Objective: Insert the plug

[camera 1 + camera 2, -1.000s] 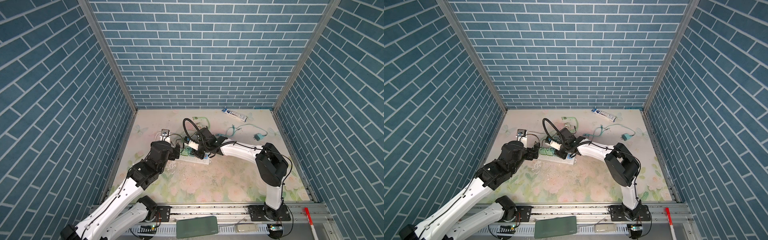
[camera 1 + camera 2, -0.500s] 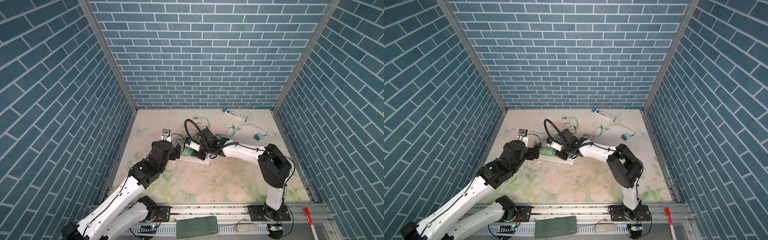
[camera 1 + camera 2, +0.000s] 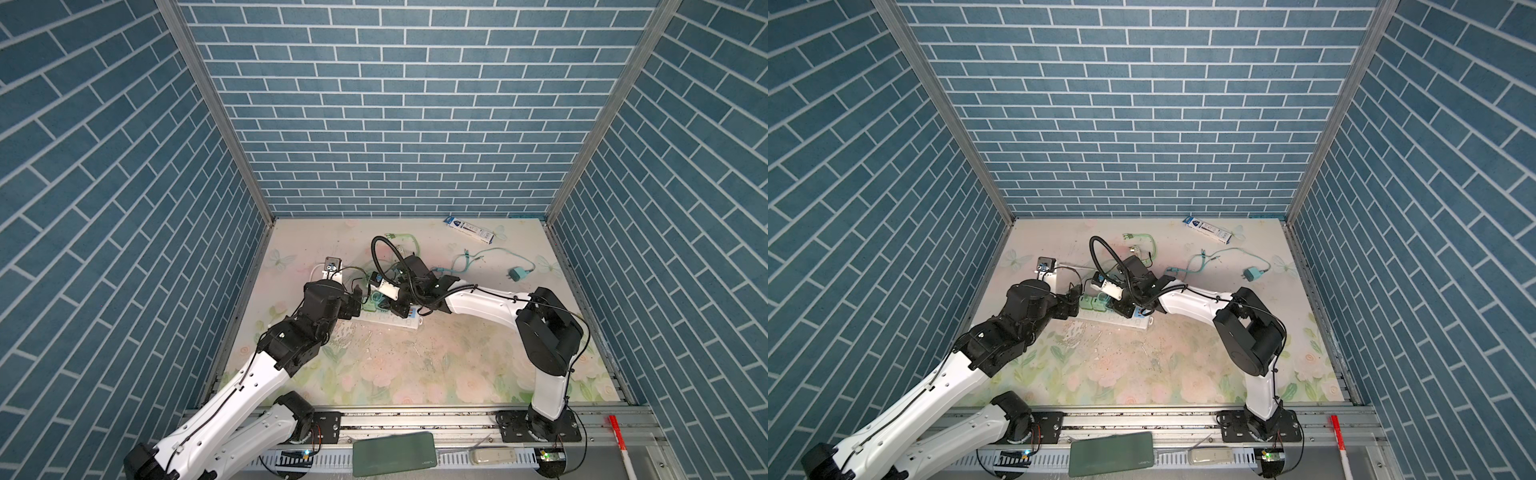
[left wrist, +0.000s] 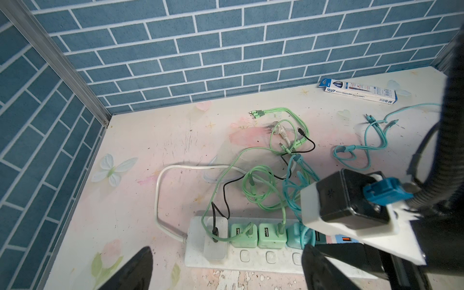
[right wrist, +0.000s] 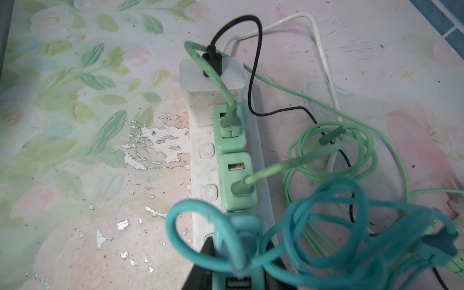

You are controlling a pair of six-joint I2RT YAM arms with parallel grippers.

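Now: right claw (image 5: pixel 238 253) clamps teal plug (image 5: pixel 248 226) on power strip (image 5: pixel 200 175); left claw (image 4: pixel 226 248) wide beside strip end, open mat (image 3: pixel 415 365).

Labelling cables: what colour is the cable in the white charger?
Black cable, clearest in the right wrist view.

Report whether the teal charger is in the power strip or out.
In, it seems: the teal charger stands on the power strip in line with the green chargers, gripped by the right claw. Fully seated: cannot tell.

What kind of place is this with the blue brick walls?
Probably a robot practice booth: brick-print wall panels box in a flowery table, and a left arm and right arm, mounted on a metal rail, reach over a power strip.
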